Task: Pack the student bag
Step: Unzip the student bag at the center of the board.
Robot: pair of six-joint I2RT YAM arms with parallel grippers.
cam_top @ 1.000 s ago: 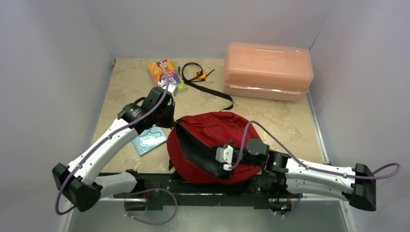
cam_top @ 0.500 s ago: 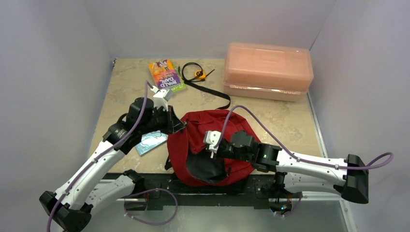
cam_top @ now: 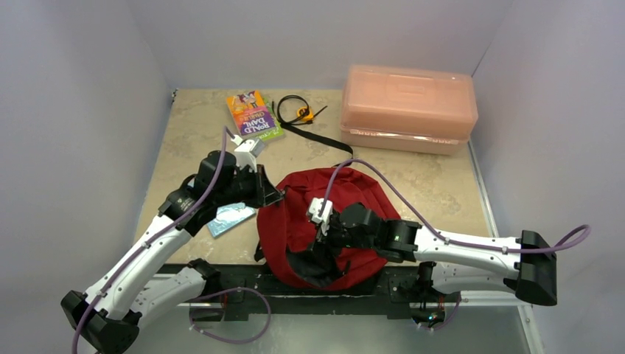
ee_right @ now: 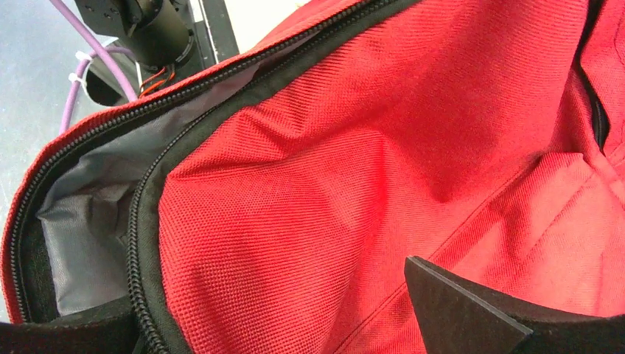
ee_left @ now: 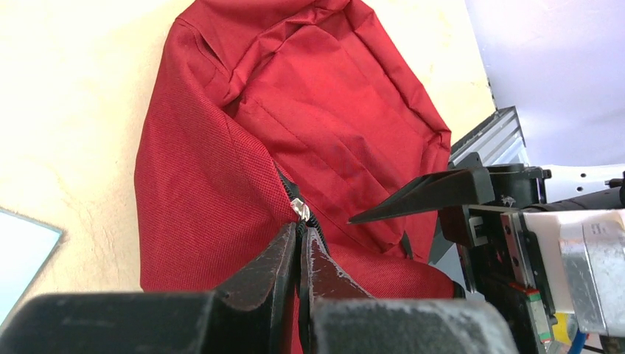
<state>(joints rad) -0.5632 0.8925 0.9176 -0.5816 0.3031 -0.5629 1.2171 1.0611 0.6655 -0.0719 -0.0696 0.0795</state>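
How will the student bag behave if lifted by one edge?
Probably floppy: the student bag lies creased and slumped. Likely light too: the grey lining past the open zipper shows nothing inside.

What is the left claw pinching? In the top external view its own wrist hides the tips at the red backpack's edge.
Observer: The left wrist view shows the left claw shut on the red backpack's black zipper, right at its silver slider.
Reviewer: Is the main compartment open? From above I only make out dark folds.
Observer: Yes. The right wrist view shows the zipper teeth parted, with grey lining exposed between the two rows.
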